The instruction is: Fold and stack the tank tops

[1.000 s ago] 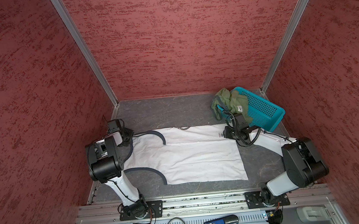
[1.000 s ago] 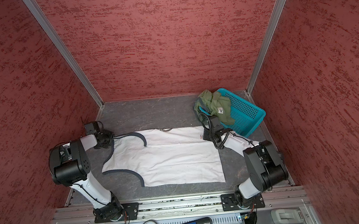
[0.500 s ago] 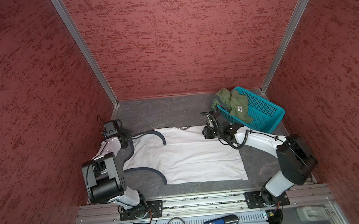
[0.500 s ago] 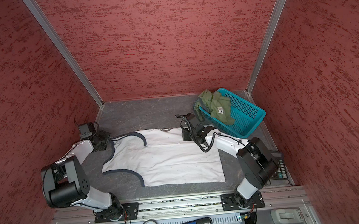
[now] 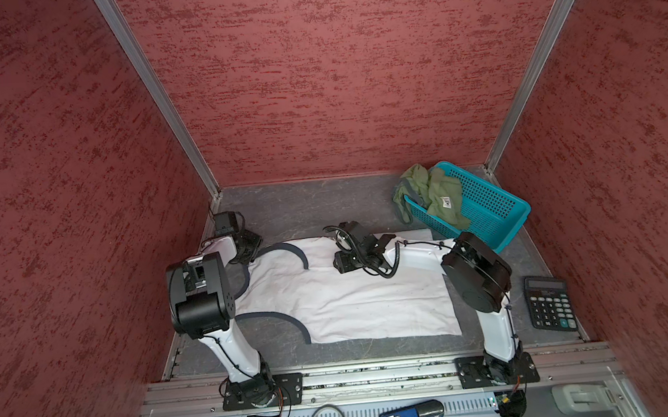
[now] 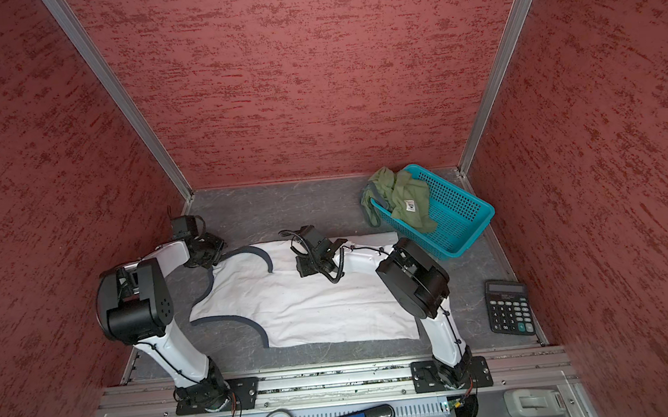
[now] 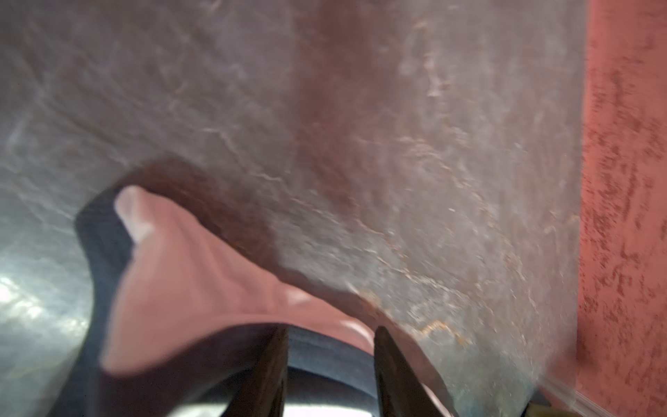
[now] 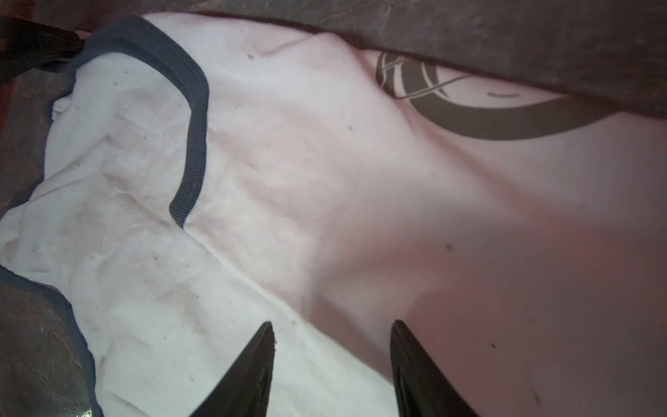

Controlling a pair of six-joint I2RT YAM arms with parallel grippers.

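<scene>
Wrinkling is threatening the white cloth tank top (image 5: 345, 300) spread on the grey table (image 5: 302, 204), since the left gripper (image 7: 330, 335), grip unclear, is working at its dark-trimmed strap (image 7: 187, 289) while the right gripper (image 8: 332, 325) is hovering parted.

Your left wrist view is blurred: you cannot tell whether the left gripper (image 7: 332, 330) has its fingers (image 7: 274, 364) closed on the white tank top (image 7: 187, 274).

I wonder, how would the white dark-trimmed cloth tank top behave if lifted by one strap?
Probably floppy: the white cloth tank top lies flat with creases. Likely light, as it looks thin; the rest would probably sag.
</scene>
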